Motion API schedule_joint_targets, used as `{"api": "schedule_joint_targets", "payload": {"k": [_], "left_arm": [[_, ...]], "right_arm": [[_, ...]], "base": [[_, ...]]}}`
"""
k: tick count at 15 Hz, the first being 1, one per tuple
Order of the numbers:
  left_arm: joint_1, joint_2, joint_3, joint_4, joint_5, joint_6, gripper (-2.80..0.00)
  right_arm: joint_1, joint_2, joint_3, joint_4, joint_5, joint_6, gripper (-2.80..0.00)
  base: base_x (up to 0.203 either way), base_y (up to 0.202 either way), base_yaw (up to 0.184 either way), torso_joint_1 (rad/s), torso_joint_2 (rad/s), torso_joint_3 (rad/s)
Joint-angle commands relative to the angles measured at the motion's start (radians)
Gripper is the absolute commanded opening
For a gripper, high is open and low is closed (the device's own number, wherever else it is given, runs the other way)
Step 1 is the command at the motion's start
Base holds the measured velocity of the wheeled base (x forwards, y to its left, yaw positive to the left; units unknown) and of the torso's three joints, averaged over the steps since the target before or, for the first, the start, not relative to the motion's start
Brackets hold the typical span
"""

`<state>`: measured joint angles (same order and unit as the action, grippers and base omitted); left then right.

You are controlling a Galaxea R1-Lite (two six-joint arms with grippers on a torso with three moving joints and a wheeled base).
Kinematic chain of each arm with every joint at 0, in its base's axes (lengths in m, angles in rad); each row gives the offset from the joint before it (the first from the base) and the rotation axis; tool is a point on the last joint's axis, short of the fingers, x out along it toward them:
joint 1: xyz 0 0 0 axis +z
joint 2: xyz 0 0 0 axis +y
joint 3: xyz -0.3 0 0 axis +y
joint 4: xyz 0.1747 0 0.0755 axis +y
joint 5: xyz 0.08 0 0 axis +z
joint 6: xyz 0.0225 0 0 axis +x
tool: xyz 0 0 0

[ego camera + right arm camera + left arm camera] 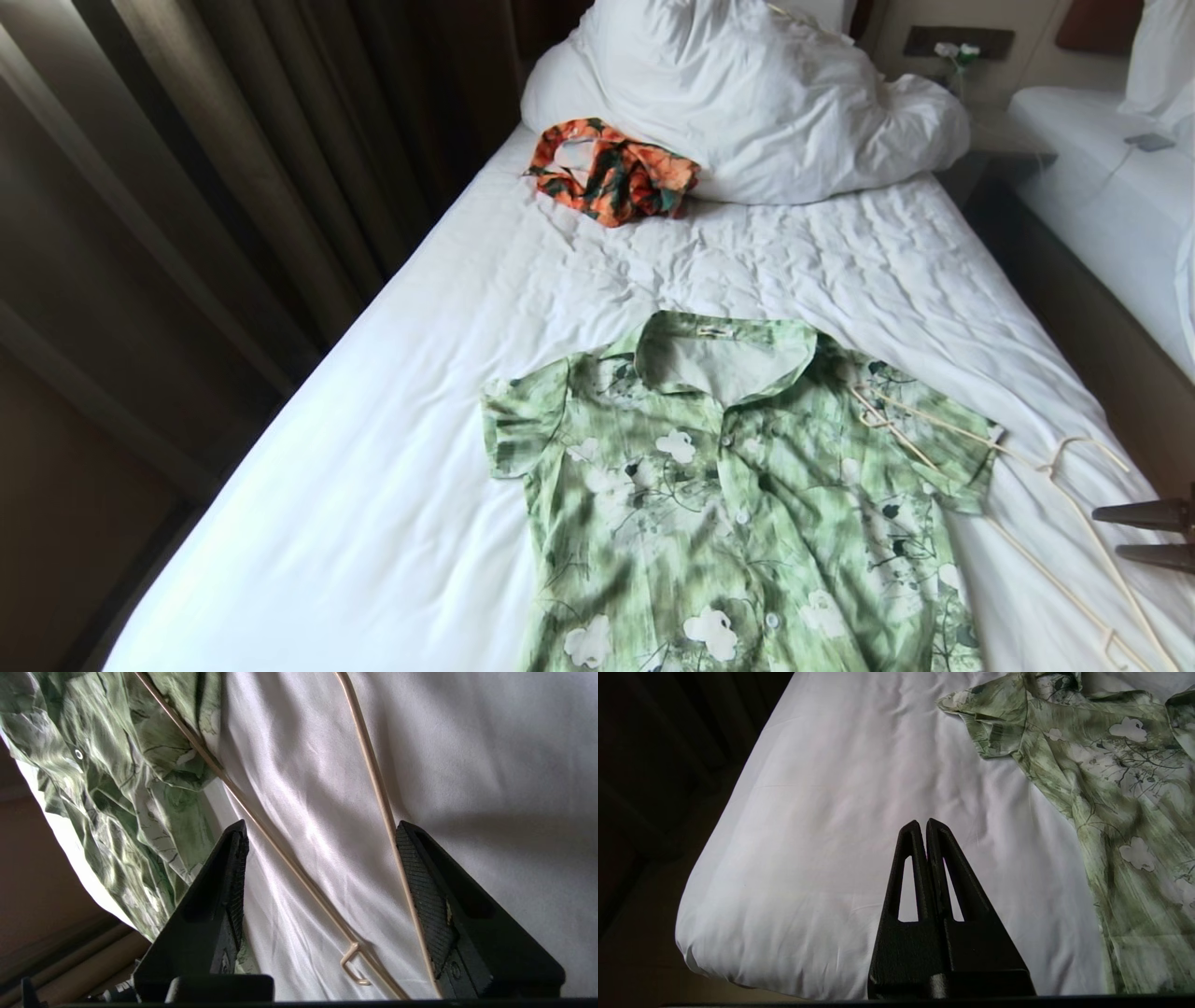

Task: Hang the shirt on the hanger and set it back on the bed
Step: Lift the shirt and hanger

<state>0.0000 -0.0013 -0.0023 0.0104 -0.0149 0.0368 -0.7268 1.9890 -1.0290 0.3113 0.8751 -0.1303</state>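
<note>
My right end effector hovers low at 4 o'clock, jaws apart, straddling 2 wires of the hanger. The hanger lies flat on the bed, one end over the sleeve of the shirt, which is spread out at 6 o'clock. The left end effector sits closed, idle. Risk: thin wire slipping, or snagging sleeve or sheet. At 12 o'clock, an orange garment against the pillow. No containers.

Green floral shirt lies flat, buttoned, collar toward pillow end, on white bed. Cream wire hanger lies w/ one end on shirt's sleeve, rest on sheet.
</note>
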Motion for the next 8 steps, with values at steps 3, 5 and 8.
{"api": "schedule_joint_targets", "payload": {"k": [3,5,8], "left_arm": [[0.0,0.001,0.0,0.0,0.0,0.0,-2.8],[0.0,0.001,-0.001,0.0,0.0,0.0,-2.8],[0.0,0.001,0.0,0.0,-0.002,0.0,-2.8]], "right_arm": [[-0.016,0.078,0.037,0.0,0.031,-0.138,0.0],[-0.021,0.08,0.037,-0.002,0.084,-0.144,0.0],[-0.045,0.092,0.037,-0.004,0.236,-0.145,0.0]], "base": [[0.0,0.0,0.0,0.0,0.0,0.0],[0.0,0.0,0.0,0.0,0.0,0.0],[0.0,0.0,0.0,0.0,0.0,0.0]]}}
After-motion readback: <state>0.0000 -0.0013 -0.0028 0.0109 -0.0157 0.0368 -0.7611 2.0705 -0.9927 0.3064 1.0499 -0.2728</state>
